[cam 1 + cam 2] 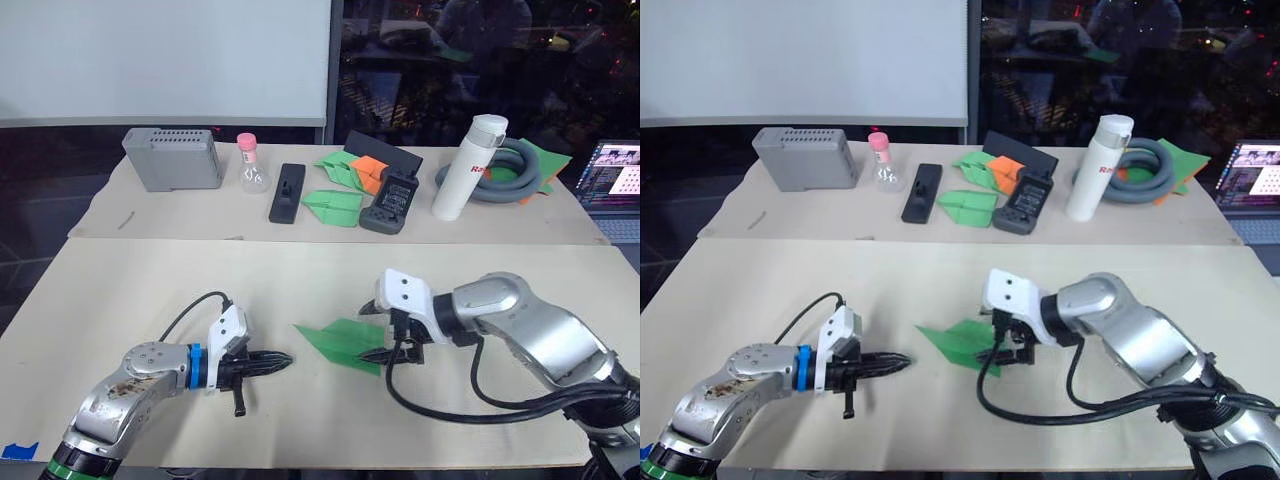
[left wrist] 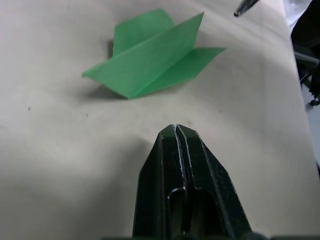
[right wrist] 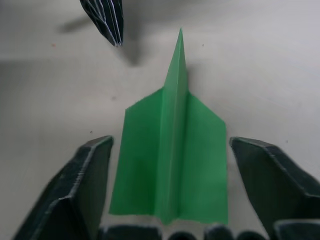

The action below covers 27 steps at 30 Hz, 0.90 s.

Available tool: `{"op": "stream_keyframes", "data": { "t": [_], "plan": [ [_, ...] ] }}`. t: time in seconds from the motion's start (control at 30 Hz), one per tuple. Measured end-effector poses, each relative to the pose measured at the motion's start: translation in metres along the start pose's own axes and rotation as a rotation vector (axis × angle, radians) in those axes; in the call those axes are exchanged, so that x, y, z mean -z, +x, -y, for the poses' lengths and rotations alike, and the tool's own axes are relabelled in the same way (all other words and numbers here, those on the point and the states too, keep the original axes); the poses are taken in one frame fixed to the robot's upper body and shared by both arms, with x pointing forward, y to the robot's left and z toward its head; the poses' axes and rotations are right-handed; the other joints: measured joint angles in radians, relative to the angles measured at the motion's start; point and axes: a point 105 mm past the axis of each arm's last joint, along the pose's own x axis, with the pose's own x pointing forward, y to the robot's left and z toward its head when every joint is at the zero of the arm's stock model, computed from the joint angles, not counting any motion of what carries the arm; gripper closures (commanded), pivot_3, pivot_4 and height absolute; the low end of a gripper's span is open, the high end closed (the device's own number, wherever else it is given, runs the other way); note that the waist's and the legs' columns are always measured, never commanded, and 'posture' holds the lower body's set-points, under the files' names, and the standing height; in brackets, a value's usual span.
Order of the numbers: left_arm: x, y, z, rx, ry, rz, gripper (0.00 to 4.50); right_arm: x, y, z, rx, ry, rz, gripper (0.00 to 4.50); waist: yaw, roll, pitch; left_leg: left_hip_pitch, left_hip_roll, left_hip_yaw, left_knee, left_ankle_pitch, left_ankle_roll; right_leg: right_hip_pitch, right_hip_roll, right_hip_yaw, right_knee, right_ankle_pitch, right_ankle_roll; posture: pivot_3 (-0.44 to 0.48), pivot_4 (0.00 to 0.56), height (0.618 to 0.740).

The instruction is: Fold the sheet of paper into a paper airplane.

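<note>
- Paper airplane [image 1: 345, 343] flat on desk [image 1: 120, 290], nose pointing left.
- My right gripper [image 3: 170, 190]: jaws wide, straddling its tail.
- My left gripper [image 1: 283, 359]: jaws closed, empty, near nose.

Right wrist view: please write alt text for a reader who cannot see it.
A bright green folded paper airplane lies on the beige table, its nose pointing away, between the right hand's two open black fingers. The left hand's closed tip is beyond it.
</note>
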Motion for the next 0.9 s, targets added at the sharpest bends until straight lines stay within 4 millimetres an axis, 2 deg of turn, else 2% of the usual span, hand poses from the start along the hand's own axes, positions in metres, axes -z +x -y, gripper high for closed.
{"op": "stream_keyframes", "data": {
  "t": [0.1,0.17,0.33,0.47,0.5,0.73,0.8,0.9],
  "plan": [
    [0.000,0.000,0.000,-0.002,0.006,0.004,4.50,-0.006,0.009,-0.002,-0.006,-0.006,-0.007,0.49,0.000,0.000,0.000,0.000,0.000,0.000,0.000,0.001,-0.002,0.000,0.000,0.000,0.000,0.000,0.000,0.000,0.150,0.740],
    [0.001,0.001,0.001,-0.002,0.005,0.002,4.50,-0.010,0.014,0.004,0.023,-0.007,-0.024,0.49,0.000,0.000,0.000,0.000,0.000,0.000,0.000,0.002,-0.003,0.000,0.000,0.000,0.000,0.000,0.000,0.000,0.150,0.740],
    [0.004,0.003,0.001,-0.005,0.009,-0.003,4.50,-0.001,0.021,0.019,0.085,0.045,-0.095,0.49,0.003,0.000,0.000,0.000,-0.001,0.000,0.000,0.004,-0.008,0.000,0.000,0.000,0.000,0.000,0.000,0.000,0.150,0.740],
    [0.004,0.004,0.002,-0.004,0.011,-0.003,4.50,0.007,0.029,0.016,0.074,0.056,-0.138,1.64,0.002,0.000,0.000,-0.001,-0.001,0.000,0.000,0.004,-0.008,0.000,0.000,0.000,0.001,0.000,0.000,0.000,0.150,0.740],
    [0.005,0.004,0.002,-0.004,0.011,-0.004,4.50,0.008,0.031,0.015,0.069,0.053,-0.144,2.11,0.001,0.000,0.000,0.000,-0.001,0.000,0.000,0.004,-0.008,0.000,0.000,0.000,0.001,0.000,0.000,0.000,0.150,0.740],
    [0.007,0.003,-0.001,-0.013,0.010,-0.007,4.50,0.016,0.037,0.007,0.043,0.068,-0.177,4.49,0.000,0.000,0.000,0.000,-0.001,0.000,0.000,0.004,-0.007,0.000,0.001,-0.001,0.001,0.000,0.000,0.000,0.150,0.740],
    [0.007,0.003,0.000,-0.010,0.018,-0.005,4.50,0.016,0.035,0.009,0.051,0.070,-0.175,4.49,0.000,0.000,0.000,0.000,-0.001,0.000,0.000,0.005,-0.008,0.000,0.001,-0.001,0.001,0.000,0.000,0.000,0.150,0.740],
    [0.009,0.004,-0.001,-0.006,0.016,-0.013,4.50,0.017,0.022,0.018,0.091,0.102,-0.166,4.49,0.002,0.000,0.000,0.000,-0.001,0.000,0.000,0.004,-0.007,0.000,0.001,-0.001,0.001,0.000,0.000,0.000,0.150,0.740]
  ]
}}
